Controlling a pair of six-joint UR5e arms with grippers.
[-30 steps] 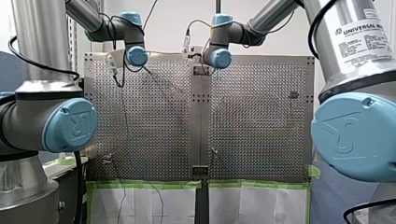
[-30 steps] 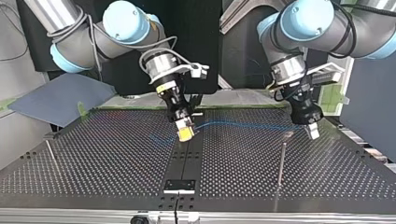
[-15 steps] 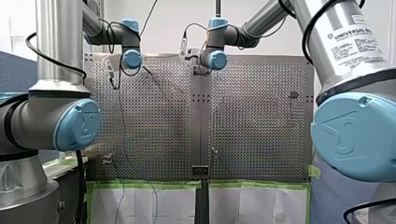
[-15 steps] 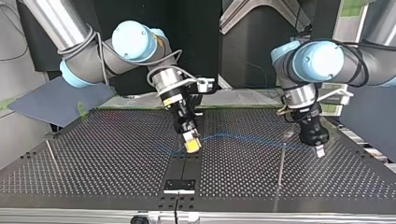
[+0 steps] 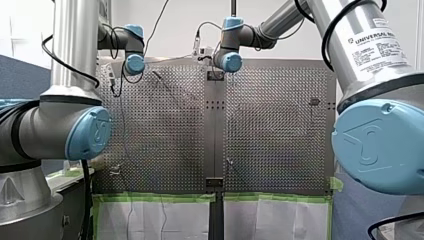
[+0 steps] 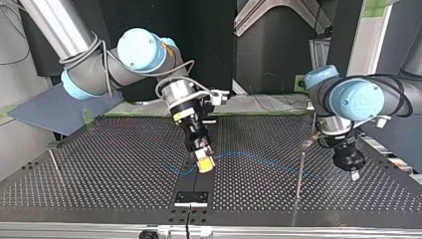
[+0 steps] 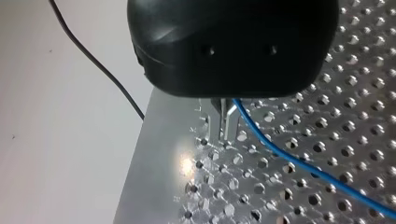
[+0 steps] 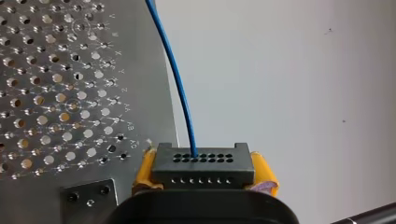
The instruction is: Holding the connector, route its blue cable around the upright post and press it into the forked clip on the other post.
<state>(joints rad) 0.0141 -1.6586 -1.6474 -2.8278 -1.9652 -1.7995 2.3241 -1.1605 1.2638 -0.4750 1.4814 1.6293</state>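
The connector [image 8: 203, 163], a black block with a row of small holes, sits clamped end to end between the yellow pads [image 8: 145, 168] of my right arm's tool [image 6: 204, 164]. In the top view this tool hangs tilted over the perforated table [image 6: 99, 164], well to the left of the upright post [image 6: 300, 174].

The blue cable [image 8: 180, 88] leaves one of the connector's holes and rises straight ahead of the right tool. In the top view it makes a small bend on the side of the connector away from the post. It then runs low over the table toward the post and crosses the post's line in its upper half. Whether it touches the post or passes behind it I cannot tell.

Just past the post, on the side away from the connector, the cable ends at my left arm's tool [image 7: 219, 123]. This black tool points down at the table near its edge. Its metal fingers [image 7: 226, 116] are drawn in narrow, and the cable comes out right against them and slants away over the holes.

A second thin post [image 6: 54, 164] stands well apart from the upright post, beyond the connector. Its top is too small to make out.
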